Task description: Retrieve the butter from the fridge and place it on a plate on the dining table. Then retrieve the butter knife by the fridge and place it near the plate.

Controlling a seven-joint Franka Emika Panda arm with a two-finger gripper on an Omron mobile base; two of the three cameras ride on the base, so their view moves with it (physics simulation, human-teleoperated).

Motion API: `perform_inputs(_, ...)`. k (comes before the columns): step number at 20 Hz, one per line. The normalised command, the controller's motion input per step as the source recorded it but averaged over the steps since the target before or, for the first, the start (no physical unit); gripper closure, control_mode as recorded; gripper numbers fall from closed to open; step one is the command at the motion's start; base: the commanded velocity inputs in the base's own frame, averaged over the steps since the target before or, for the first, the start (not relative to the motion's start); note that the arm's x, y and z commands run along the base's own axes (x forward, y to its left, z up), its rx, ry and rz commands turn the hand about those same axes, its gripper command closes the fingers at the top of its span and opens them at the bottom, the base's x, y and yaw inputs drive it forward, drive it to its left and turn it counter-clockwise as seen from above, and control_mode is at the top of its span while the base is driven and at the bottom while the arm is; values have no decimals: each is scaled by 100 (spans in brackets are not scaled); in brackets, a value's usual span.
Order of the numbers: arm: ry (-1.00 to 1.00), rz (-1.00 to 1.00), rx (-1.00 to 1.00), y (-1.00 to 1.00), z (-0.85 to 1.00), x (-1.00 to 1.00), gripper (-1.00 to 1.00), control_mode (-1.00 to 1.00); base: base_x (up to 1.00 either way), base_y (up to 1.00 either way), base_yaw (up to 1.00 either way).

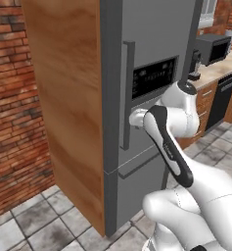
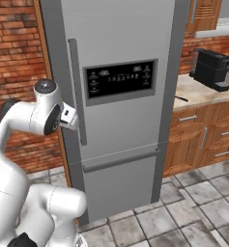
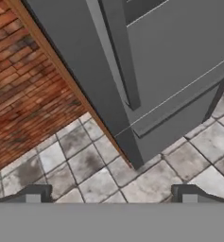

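Observation:
The tall grey fridge point(image 2: 125, 125) stands shut, with its long vertical handle point(image 2: 77, 91) left of the black display panel point(image 2: 120, 79). My gripper point(image 2: 71, 118) hovers just before the lower part of that handle point(image 1: 127, 93), apart from it. In the hand view the handle point(image 3: 118, 52) runs above my gripper point(image 3: 111, 196), whose fingertips point(image 3: 35, 194) stand wide open with nothing between them. A slim dark thing that looks like the butter knife point(image 2: 180, 98) lies on the counter right of the fridge. The butter is hidden behind the door. The plate and dining table are out of view.
A wooden side panel point(image 1: 68, 108) and a brick wall point(image 1: 12, 98) flank the fridge on the left. To the right runs a counter point(image 2: 203, 94) with wooden drawers, a black coffee machine point(image 2: 210, 67) and a microwave point(image 1: 213, 49). Grey tiled floor point(image 2: 183, 217) lies in front.

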Motion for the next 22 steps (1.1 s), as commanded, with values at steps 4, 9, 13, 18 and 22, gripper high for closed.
perform_inputs(4,-29,0,-2,-14,11,71,-100,-100,0,0,0)
perform_inputs(9,-13,2,-13,-14,42,79,-100,-100,0,0,0)
perform_inputs(13,0,10,-4,-55,26,61,-100,-100,0,0,0)
perform_inputs(18,0,2,2,-4,1,11,-100,-100,0,0,0)
perform_inputs(22,-3,0,0,34,0,15,-100,-100,0,0,0)
